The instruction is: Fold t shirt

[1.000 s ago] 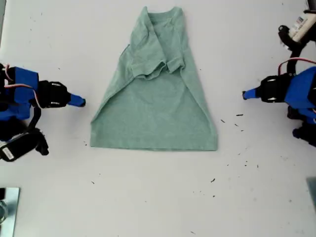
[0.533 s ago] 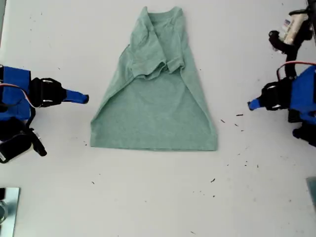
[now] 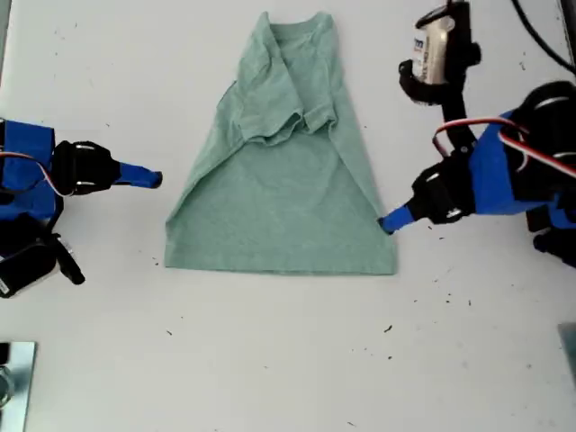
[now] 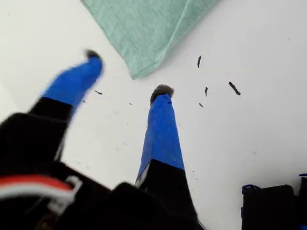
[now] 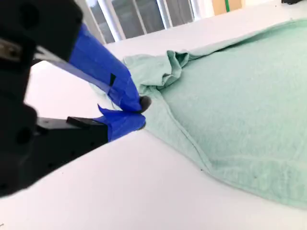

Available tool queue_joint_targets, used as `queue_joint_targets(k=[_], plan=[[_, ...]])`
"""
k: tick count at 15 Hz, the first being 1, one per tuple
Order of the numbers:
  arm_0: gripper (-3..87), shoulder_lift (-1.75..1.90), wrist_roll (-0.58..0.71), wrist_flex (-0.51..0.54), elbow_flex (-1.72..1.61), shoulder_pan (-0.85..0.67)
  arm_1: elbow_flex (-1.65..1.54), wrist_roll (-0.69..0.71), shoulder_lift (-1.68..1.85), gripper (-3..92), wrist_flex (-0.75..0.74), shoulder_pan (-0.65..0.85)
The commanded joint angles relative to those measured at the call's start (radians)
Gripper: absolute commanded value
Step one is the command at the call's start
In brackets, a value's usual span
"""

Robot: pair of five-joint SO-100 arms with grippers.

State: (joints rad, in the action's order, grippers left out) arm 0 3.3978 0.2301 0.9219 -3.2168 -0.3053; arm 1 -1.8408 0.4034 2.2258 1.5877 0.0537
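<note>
- White table (image 3: 270, 360) fills the exterior view, and we see the shirt (image 3: 283, 207) lying flat near its middle, neck toward the far edge, both sleeves folded in over the chest.
- At the exterior view's right, our first gripper (image 3: 389, 222) has its tip at the shirt's side edge, just above the hem corner; small dark specks (image 3: 436, 210) lie on the table beside it.
- At the exterior view's left, our second gripper (image 3: 151, 179) points at the shirt and is apart from it.
- First wrist view: our first gripper (image 4: 128, 75) is spread wide, gripping nothing, with the shirt (image 4: 144, 28) corner lying between its two blue fingertips (image 4: 163, 93); the specks (image 4: 234, 88) are close by.
- Second wrist view: our second gripper (image 5: 139, 112) has its blue tips pressed together on nothing, just short of the shirt (image 5: 240, 110); we see window frames (image 5: 134, 17) behind.
</note>
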Motion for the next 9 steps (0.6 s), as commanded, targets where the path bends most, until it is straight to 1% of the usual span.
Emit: queue_joint_targets(k=[1,4,5,7,8,9], plan=[[-0.2,0.008,-0.006,0.005,-0.012,-0.002,0.043,0.031,-0.077,37.3,-0.035,-0.003],[-0.2,0.011,-0.005,0.006,-0.012,0.006,-0.077,0.057,-0.196,37.5,-0.238,0.023],[-0.2,0.014,-0.005,0.008,-0.012,0.006,-0.156,0.064,-0.206,35.5,-0.318,0.032],[-0.2,0.018,-0.003,0.011,-0.014,0.008,-0.391,0.074,-0.202,29.2,-0.555,0.057],[-0.2,0.018,-0.003,0.011,-0.014,0.008,-0.506,0.058,-0.215,23.8,-0.681,0.066],[-0.2,0.018,-0.003,0.011,-0.014,0.009,-0.586,0.044,-0.233,11.5,-0.769,0.075]])
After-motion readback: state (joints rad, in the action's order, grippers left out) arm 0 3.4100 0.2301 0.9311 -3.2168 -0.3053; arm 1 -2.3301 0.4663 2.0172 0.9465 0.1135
